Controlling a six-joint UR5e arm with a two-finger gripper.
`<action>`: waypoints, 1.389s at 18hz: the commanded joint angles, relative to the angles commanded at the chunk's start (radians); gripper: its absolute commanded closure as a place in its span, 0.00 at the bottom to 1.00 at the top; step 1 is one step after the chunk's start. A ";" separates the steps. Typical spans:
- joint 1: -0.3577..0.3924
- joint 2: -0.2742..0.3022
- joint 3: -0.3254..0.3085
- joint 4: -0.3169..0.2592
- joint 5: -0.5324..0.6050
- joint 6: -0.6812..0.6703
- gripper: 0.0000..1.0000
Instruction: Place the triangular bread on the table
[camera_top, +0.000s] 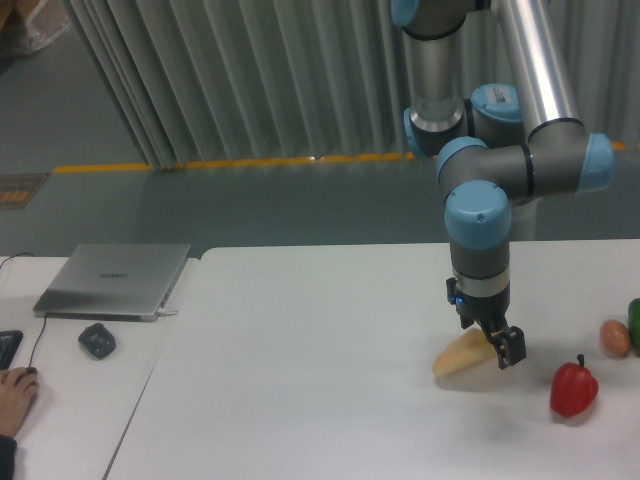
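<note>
The triangular bread (460, 355), a golden-tan wedge, is tilted just above or at the white table (300, 380), right of centre. My gripper (497, 347) is wide open at the bread's right end, fingers pointing down. Whether the bread's lower tip touches the tabletop I cannot tell.
A red bell pepper (573, 389) stands right of the gripper. Farther right sit a small orange-tan ball (614, 337) and a green object (634, 318) at the frame edge. On the left desk are a silver laptop (115, 280), a dark mouse (97, 341) and a person's hand (15, 390).
</note>
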 joint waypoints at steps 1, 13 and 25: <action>0.005 0.005 0.008 -0.001 0.002 0.005 0.00; 0.172 0.061 0.066 -0.020 0.037 0.296 0.00; 0.414 0.023 0.097 -0.014 0.005 0.828 0.00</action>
